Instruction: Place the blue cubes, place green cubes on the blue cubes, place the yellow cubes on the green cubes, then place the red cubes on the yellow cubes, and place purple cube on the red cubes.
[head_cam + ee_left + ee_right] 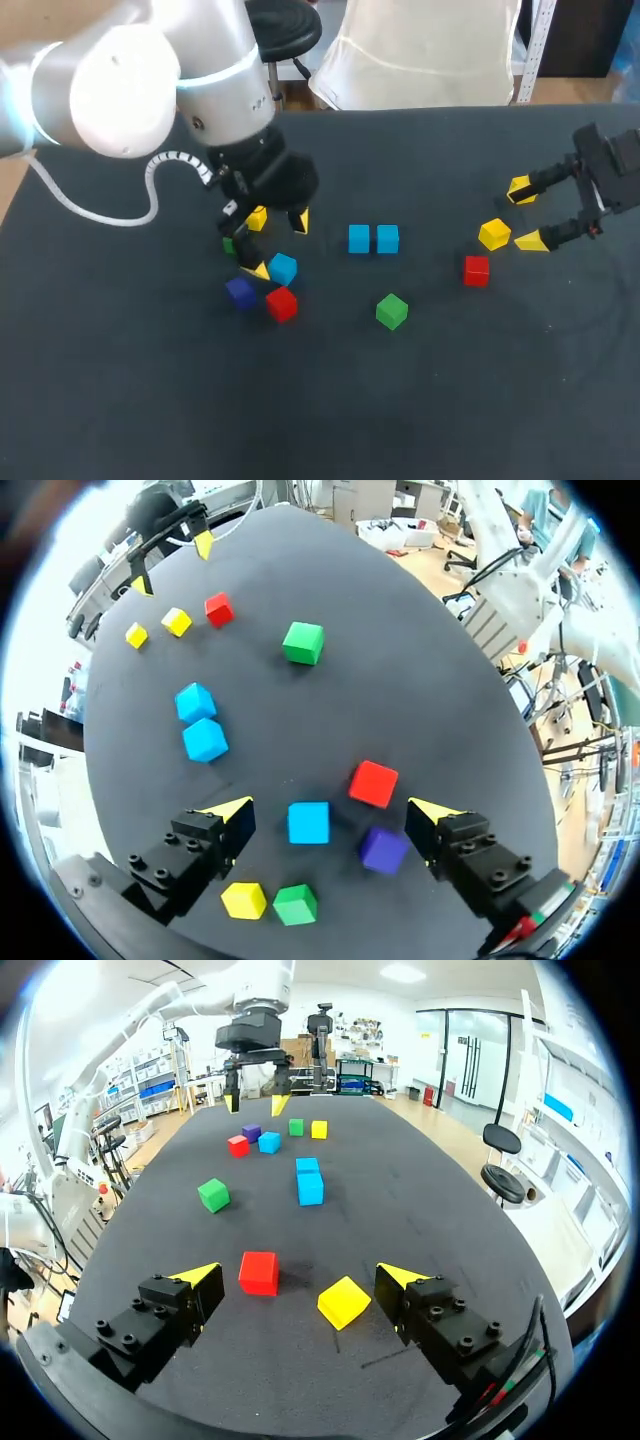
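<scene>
Left end effector [332,810] wide open, blue cube [309,822] between its fingers. Right end effector [297,1274] also wide open, red cube [259,1272] and yellow cube [344,1302] just ahead.

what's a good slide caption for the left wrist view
Open left gripper framing a blue cube, red cube and purple cube beside it

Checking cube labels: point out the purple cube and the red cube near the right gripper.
purple cube [384,848]: left wrist view, its top face.
red cube [259,1276]: right wrist view, its near face.
</scene>
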Action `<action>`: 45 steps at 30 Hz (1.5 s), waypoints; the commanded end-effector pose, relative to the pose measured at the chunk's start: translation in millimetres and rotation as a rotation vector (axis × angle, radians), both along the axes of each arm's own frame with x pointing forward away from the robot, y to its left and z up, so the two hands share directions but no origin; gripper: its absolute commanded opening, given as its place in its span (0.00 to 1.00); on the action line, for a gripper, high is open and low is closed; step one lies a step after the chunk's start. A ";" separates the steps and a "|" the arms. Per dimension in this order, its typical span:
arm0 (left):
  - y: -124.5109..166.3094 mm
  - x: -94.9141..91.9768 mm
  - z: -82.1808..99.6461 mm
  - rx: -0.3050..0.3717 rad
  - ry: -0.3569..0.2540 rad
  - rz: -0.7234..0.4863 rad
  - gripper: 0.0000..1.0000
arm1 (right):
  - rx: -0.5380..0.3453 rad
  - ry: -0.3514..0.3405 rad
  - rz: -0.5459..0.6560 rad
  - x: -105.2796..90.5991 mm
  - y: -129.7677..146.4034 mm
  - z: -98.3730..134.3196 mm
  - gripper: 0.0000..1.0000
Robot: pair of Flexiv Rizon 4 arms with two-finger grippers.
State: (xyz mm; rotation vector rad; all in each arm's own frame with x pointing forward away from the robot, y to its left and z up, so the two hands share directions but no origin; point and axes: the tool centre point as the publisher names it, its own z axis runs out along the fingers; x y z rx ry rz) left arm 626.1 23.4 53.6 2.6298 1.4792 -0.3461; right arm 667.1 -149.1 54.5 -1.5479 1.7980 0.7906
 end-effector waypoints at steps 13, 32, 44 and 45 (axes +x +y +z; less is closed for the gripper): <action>0.5 3.3 -15.9 -0.018 0.042 -0.018 1.00 | 0.003 0.000 0.002 1.1 -0.1 -0.7 1.00; 2.2 8.4 -21.3 0.025 0.040 -0.038 1.00 | 0.003 0.000 0.002 1.1 -0.1 -0.7 1.00; 1.7 19.5 -44.0 0.032 0.045 -0.043 1.00 | 0.003 0.000 0.002 1.1 -0.1 -0.7 1.00; 1.9 20.5 -44.8 0.028 0.039 -0.046 1.00 | 0.003 0.000 0.002 1.1 -0.1 -0.7 1.00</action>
